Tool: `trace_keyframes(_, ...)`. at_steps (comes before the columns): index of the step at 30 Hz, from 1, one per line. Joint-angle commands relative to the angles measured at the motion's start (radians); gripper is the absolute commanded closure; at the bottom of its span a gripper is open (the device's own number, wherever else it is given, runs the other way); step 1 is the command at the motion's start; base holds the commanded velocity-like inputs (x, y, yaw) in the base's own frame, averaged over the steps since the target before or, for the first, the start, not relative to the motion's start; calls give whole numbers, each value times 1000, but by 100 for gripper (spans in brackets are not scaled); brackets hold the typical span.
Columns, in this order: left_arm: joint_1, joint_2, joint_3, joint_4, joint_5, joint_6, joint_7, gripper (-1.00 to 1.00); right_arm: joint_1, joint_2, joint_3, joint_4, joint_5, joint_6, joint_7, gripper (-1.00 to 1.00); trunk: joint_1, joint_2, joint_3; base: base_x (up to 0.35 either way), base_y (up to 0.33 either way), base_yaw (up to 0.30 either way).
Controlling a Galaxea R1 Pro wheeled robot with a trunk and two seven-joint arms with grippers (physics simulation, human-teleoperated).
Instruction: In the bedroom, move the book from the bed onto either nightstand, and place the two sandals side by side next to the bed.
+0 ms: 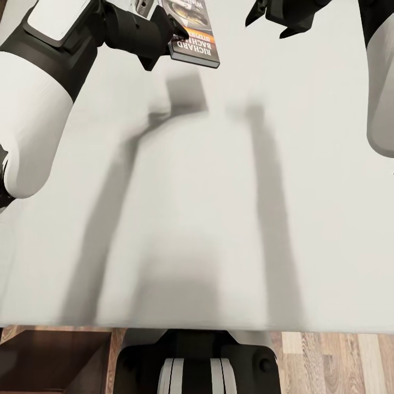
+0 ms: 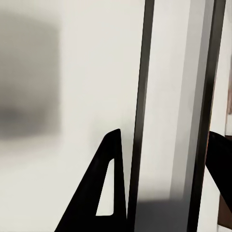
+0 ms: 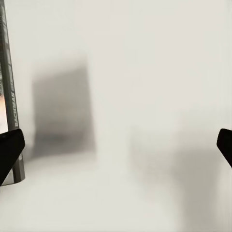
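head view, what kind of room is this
Probably a bedroom: a broad off-white mattress takes up most of the view, wood-plank floor shows past its edge, and the left gripper holds a paperback book above it.

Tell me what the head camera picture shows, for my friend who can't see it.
The robot's left gripper holds a book lifted above the white bed, casting a shadow on the mattress. The right gripper hangs open nearby, holding nothing. Wood floor shows along the bottom edge.
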Motion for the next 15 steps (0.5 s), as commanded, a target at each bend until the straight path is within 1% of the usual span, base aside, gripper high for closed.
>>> trace_keyframes(1, -1, 1, -4, -1, 10, 0, 9, 100, -1, 1, -5, -1, -4, 4, -4, -100, 0, 0, 1, 0, 0, 0)
trace_keyframes(15, -1, 1, -4, -2, 11, 0, 10, 100, -1, 1, -5, -1, -4, 4, -4, -100, 0, 0, 25, 0, 0, 0)
